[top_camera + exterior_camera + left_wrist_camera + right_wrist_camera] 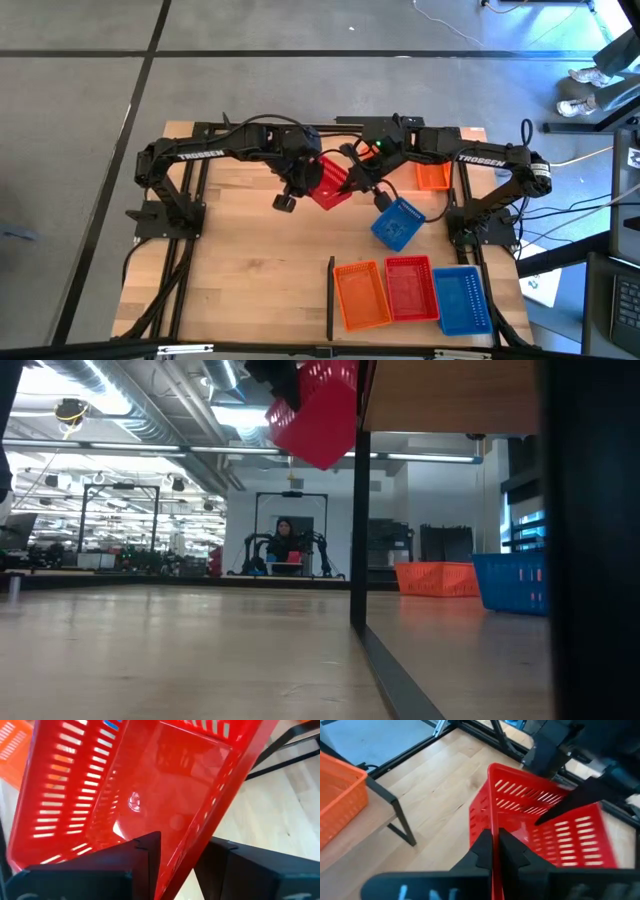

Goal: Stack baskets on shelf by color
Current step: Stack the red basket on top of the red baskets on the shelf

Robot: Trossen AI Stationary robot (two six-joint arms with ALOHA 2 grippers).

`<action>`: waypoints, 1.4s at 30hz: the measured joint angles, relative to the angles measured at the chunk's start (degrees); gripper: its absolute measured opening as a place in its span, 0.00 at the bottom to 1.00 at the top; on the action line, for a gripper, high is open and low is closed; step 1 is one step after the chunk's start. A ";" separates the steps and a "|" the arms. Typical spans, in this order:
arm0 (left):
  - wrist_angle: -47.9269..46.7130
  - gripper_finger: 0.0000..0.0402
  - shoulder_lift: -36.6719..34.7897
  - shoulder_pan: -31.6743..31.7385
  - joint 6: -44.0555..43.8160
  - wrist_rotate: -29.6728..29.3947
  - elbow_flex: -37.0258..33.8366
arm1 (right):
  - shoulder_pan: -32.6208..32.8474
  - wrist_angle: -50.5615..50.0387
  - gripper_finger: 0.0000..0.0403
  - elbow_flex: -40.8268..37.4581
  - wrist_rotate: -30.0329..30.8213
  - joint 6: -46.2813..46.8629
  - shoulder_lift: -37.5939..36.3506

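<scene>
A red basket (332, 184) is lifted above the far middle of the table (250, 270), between both grippers. My left gripper (303, 180) (177, 855) is part open around its wall from the left, and my right gripper (353, 172) (495, 837) is shut on it from the right. In the low view the red basket (320, 415) hangs tilted, well above the board. A blue basket (398, 223) lies askew on the board, on its bottom. An orange basket (432, 177) sits at the far right. My left gripper stands part open around one slotted side wall (189, 842) of the red basket, one finger inside (149, 860) and one outside (222, 865). The basket is lifted clear and tilted. My right gripper pinches the rim of another wall (491, 817) between its two fingers (482, 847), which lie across that wall's edge. The basket hangs clear of the board.
At the near right edge, an orange basket (362, 295), a red basket (408, 288) and a blue basket (462, 298) stand side by side, right of the black divider strip (330, 297). Bare board lies left of the strip. A person (285, 540) sits far behind the table.
</scene>
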 joint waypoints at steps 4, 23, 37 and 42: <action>-1.09 0.22 0.14 -0.27 -1.41 -0.15 2.12 | 0.04 -1.74 0.01 0.15 -0.16 -0.33 -0.07; -3.12 0.22 0.27 -2.84 -0.26 -1.44 6.43 | 0.11 -2.14 0.01 0.17 0.04 -0.69 0.00; -2.20 0.22 0.27 -2.89 3.42 -4.77 6.43 | 0.04 -3.15 0.01 0.11 2.30 -0.40 -0.04; -2.71 0.22 0.27 -2.73 -0.20 -9.75 7.25 | -0.09 -2.65 0.01 0.11 3.01 -0.64 -0.02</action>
